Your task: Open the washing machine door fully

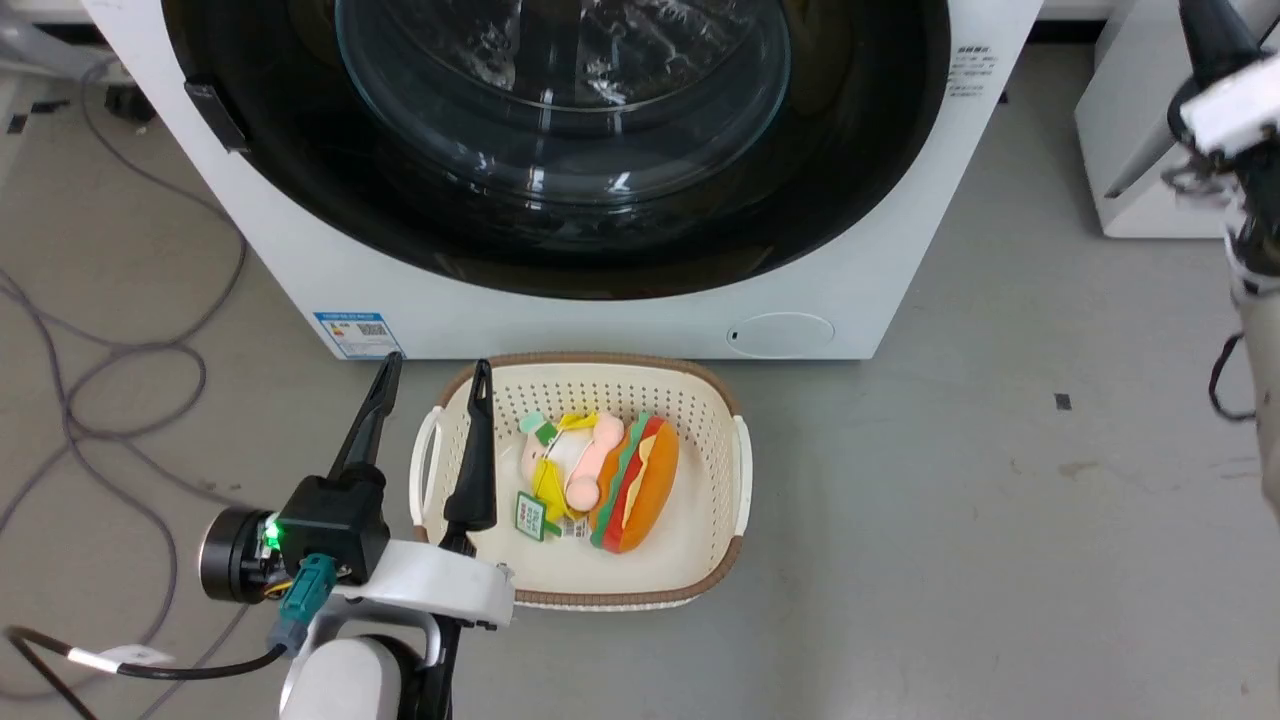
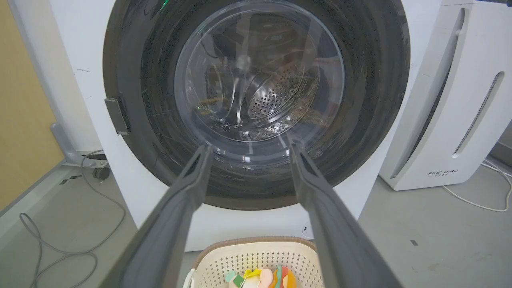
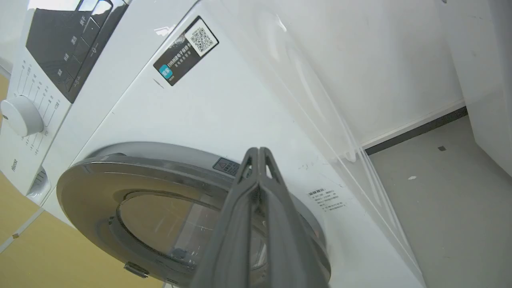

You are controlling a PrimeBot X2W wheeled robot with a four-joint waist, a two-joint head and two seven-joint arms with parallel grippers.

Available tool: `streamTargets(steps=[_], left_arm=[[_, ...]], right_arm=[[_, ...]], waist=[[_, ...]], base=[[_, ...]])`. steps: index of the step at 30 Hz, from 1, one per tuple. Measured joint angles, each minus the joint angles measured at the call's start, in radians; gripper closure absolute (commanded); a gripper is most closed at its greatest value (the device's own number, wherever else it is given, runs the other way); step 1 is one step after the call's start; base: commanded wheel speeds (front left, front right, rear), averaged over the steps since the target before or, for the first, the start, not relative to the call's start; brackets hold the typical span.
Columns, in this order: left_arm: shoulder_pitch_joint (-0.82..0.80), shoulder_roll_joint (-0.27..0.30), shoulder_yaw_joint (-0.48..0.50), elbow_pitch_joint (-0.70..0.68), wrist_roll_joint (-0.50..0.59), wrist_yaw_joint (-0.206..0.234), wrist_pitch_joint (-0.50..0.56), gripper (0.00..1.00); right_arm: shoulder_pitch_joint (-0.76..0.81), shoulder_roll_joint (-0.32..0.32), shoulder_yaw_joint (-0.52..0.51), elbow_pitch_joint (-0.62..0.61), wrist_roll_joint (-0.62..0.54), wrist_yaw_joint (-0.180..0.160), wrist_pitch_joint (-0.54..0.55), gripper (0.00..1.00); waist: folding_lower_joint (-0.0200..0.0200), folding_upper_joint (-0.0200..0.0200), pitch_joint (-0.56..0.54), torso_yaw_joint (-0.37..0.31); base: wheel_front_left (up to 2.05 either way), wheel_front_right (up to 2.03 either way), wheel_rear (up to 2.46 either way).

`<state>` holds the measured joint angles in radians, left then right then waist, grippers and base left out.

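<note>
The left tool [image 1: 436, 362] is spread wide and holds nothing. Its two fingers point straight at the washing machine door [image 2: 360, 100], which lies ahead of it and apart, and looks flush with the machine's white front. I judge the tool is lined up this way to reach the door rim. The one dark latch tab [image 2: 116, 116] sits on that rim, off to this tool's left.

The right tool [image 3: 258, 152] has its fingers pressed together with nothing between them. The door's edge lies just beyond and below its tips, so it probably serves as a thin wedge for prying or pushing there.

Under the left tool's tips stands one cream basket [image 1: 700, 400] at the machine's foot, likely waiting for loading. It holds two soft toys: one hot dog and one doll [image 1: 565, 465].
</note>
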<state>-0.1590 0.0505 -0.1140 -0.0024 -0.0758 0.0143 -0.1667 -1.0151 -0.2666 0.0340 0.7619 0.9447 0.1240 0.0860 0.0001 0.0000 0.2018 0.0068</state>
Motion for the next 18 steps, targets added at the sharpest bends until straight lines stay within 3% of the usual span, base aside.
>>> streamTargets(steps=[8,18], left_arm=[[-0.026,0.0,-0.01,-0.011,-0.007,0.0,-0.016,0.0],[-0.059,0.0,-0.024,-0.026,-0.007,-0.006,-0.037,0.0]], right_arm=[[-0.185,-0.012,0.1,0.115,0.016,0.0,0.182,1.0],[-0.361,0.017,0.189,0.227,0.054,0.0,0.283,1.0]], waist=[[0.0,0.0,0.042,0.007],[0.0,0.0,0.103,0.011]], base=[[0.0,0.0,0.0],[0.0,0.0,0.0]])
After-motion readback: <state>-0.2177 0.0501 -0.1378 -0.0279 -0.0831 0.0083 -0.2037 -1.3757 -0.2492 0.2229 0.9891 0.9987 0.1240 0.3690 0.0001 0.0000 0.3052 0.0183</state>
